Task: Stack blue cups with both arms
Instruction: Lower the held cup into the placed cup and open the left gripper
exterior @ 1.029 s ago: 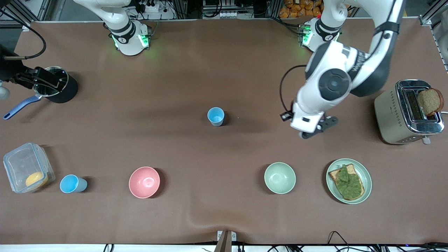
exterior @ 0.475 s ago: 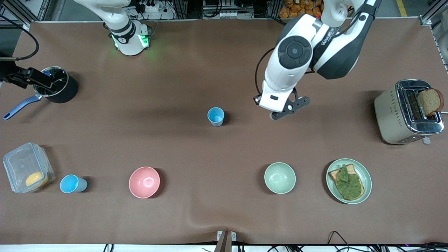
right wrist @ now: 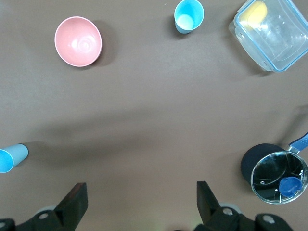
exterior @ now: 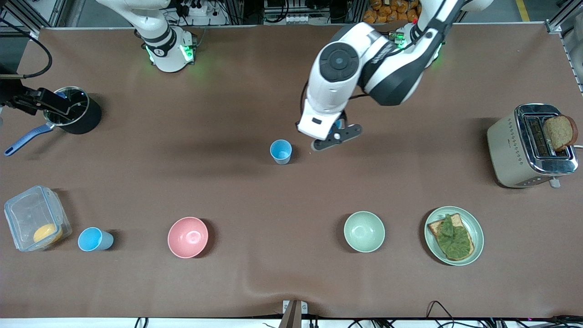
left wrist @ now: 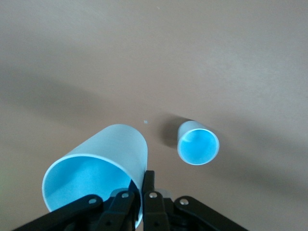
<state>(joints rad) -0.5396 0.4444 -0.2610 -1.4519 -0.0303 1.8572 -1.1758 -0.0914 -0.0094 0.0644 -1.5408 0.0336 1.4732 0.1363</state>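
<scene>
Because the job is to nest one cup in another, the left arm [exterior: 364, 68] reaches from its base toward the middle of the table [exterior: 255, 282], carrying its load to the cup that stands there. Its size hides most of what it holds in the front view; the left wrist view shows it plainly.

Toward the right arm's end, the right gripper [right wrist: 139, 202] hangs over the pot [exterior: 75, 109] with its fingers spread wide and nothing between them; that arm waits, probably so the second cup near the box [exterior: 34, 218] is left for a later turn.

Among smaller things, the pink bowl [exterior: 187, 237] and green bowl [exterior: 364, 231] sit nearer the camera and out of the way of the stacking.

Next, the left gripper [left wrist: 139, 197] is over bare table just beside the middle cup [exterior: 280, 151], toward the left arm's end. Its fingers are pinched on the wall of the held cup [left wrist: 96, 173], one inside and one outside the rim, which leaves the base free to enter another cup. That cup is about upright; I judge it needs no levelling before it goes in.

Last, the corner cup [exterior: 94, 239] stands upright, well apart from both grippers.
</scene>
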